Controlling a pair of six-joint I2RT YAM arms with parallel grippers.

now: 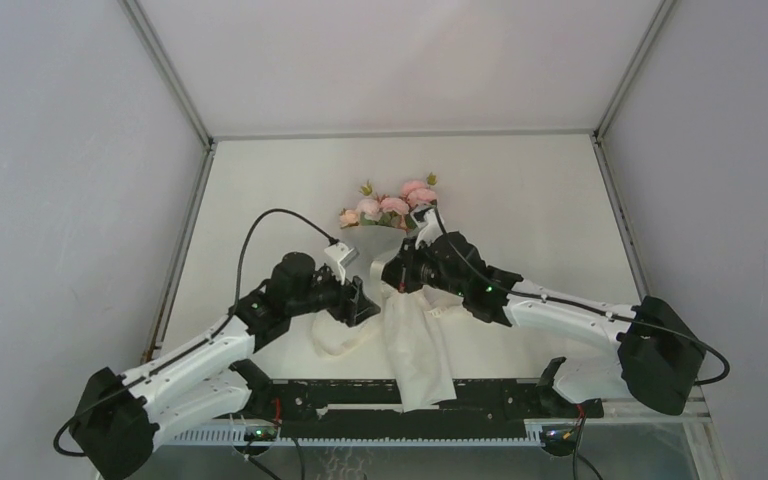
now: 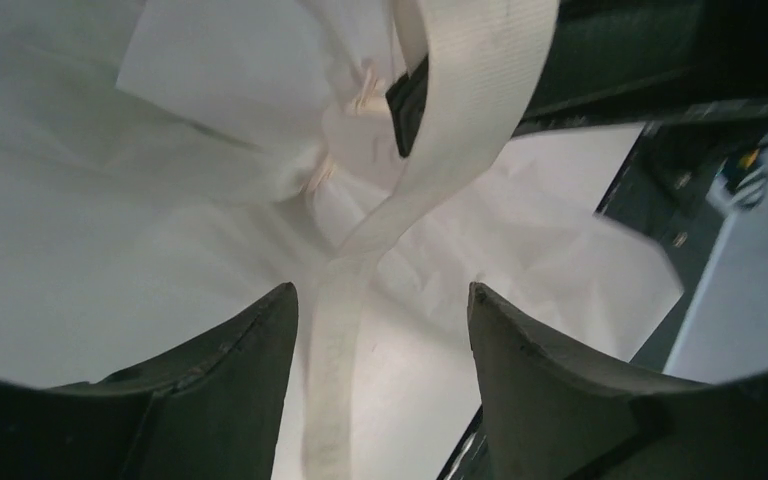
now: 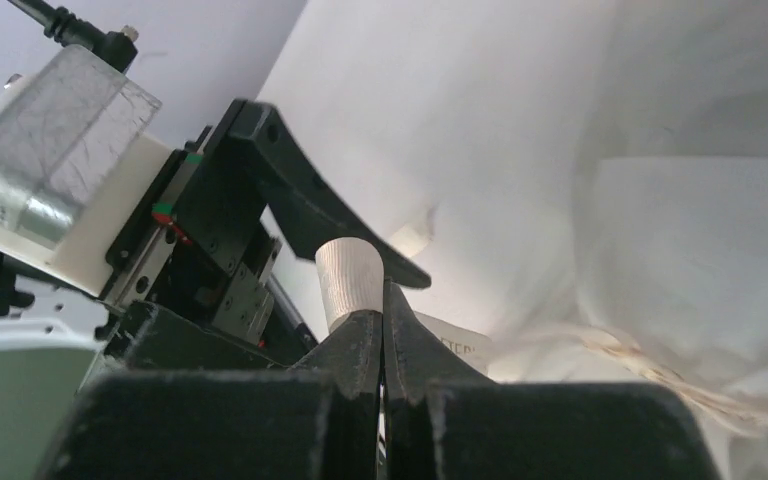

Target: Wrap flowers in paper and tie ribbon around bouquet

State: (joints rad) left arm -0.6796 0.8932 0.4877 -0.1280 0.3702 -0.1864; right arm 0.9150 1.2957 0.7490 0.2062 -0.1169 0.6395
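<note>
Right wrist: right hand (image 3: 382, 292) clenched, seemingly on ribbon (image 3: 350, 280). Left wrist: left hand (image 2: 382, 295) released, astride ribbon.

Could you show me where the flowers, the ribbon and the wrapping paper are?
flowers (image 1: 392, 205): top external view, on a pink bloom.
ribbon (image 2: 330, 380): left wrist view, on the strip's lower stretch.
paper (image 3: 460, 110): right wrist view, on the smooth upper sheet.
</note>
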